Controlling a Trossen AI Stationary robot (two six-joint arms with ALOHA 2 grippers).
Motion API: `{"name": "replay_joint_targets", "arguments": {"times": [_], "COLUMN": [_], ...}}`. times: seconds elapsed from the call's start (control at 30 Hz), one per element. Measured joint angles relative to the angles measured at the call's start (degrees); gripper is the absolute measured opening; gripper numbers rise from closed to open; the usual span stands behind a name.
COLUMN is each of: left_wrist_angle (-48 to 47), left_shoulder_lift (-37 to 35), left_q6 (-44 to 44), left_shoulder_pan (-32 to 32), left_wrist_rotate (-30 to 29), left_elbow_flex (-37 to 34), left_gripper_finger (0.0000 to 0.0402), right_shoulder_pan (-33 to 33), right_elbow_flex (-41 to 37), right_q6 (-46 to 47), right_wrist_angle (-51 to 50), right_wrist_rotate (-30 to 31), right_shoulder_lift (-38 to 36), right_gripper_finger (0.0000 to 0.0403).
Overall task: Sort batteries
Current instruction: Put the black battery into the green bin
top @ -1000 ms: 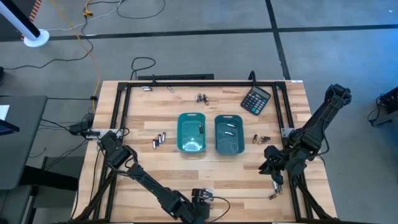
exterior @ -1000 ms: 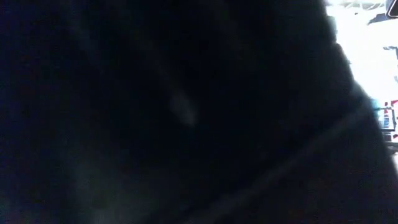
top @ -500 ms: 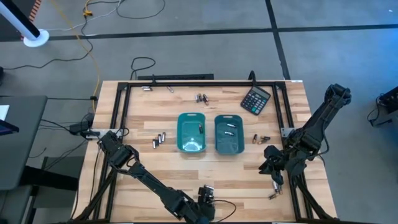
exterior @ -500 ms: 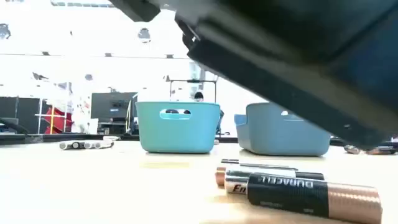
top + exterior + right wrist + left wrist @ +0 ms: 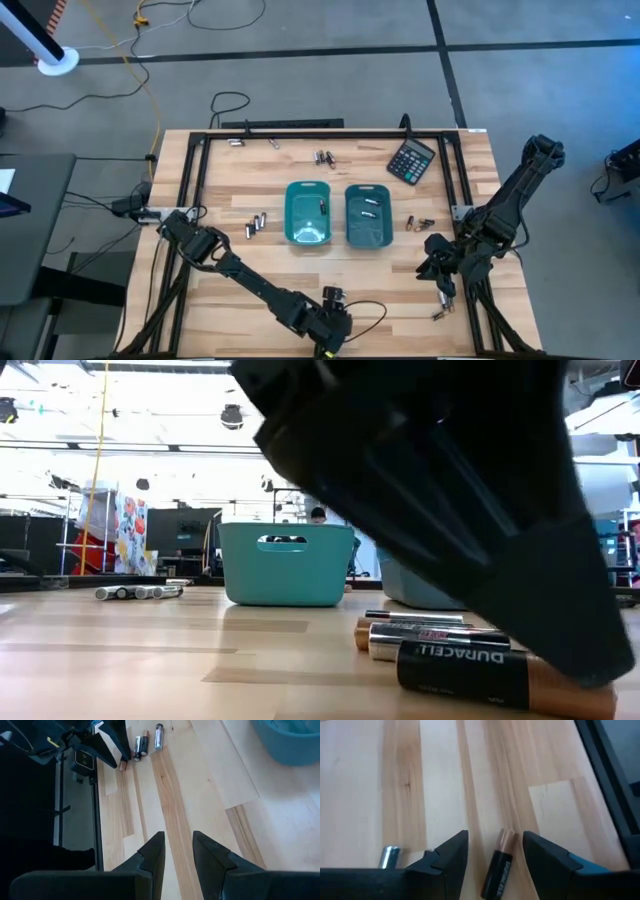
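Observation:
My left gripper (image 5: 495,837) stands open low over the table's near edge (image 5: 331,303). A black battery with a coppery end (image 5: 501,862) lies on the wood between its fingers, with a gap on either side. Beside it lie two more batteries (image 5: 430,635), and a silvery one (image 5: 389,856) shows outside the fingers. Two teal trays (image 5: 308,212) (image 5: 367,215) at the table's middle hold batteries, one in the left and two in the right. My right gripper (image 5: 178,850) hangs open at the right side (image 5: 436,270), with nothing between its fingers.
Loose batteries lie left of the trays (image 5: 256,224), behind them (image 5: 323,157), at the far left (image 5: 236,142), right of the trays (image 5: 418,223) and near the right front corner (image 5: 438,314). A black calculator (image 5: 411,160) sits at the far right. A black frame (image 5: 190,190) borders the table.
My left gripper has gone toward the table's right edge along the near edge and risen a little, rolling somewhat. It no longer blocks the low view, which now shows the batteries and trays. The batteries have stayed where they were.

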Motion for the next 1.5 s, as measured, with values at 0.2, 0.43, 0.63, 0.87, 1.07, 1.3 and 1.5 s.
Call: {"name": "replay_joint_targets", "arguments": {"times": [0.2,0.43,0.63,0.87,1.07,1.3,1.5], "left_wrist_angle": [0.8,-0.5,-0.2,-0.1,-1.6,-2.0,-2.3], "left_shoulder_lift": [0.0,0.0,-0.3,-0.3,-0.3,-0.3,-0.2], "left_q6": [1.0,0.5,-3.3,-4.8,-5.1,-8.7,-12.5], "left_shoulder_pan": [0.0,-0.4,-0.5,-0.5,-0.5,-0.6,-0.6], "left_wrist_rotate": [0.3,1.1,3.3,2.0,1.9,3.0,2.8], "left_elbow_flex": [0.0,0.0,-2.9,-3.5,-3.5,-3.6,-3.1], "left_gripper_finger": [0.0183,0.0183,0.0183,0.0166,0.0094,0.0037,0.0037], "right_shoulder_pan": [0.0,0.0,0.0,0.0,0.0,0.0,0.0], "right_elbow_flex": [0.0,0.0,0.0,0.0,0.0,0.0,0.0], "right_q6": [-0.6,-0.9,-1.3,-1.3,-1.3,-1.4,-1.5], "right_wrist_angle": [0.0,0.0,-0.1,0.0,0.0,0.0,0.0], "right_wrist_rotate": [0.0,0.0,0.0,0.0,0.0,0.0,0.0], "right_shoulder_lift": [0.0,0.0,0.0,0.0,0.0,0.0,0.0], "right_gripper_finger": [0.0116,0.0116,0.0116,0.0116,0.0116,0.0116,0.0116]}}
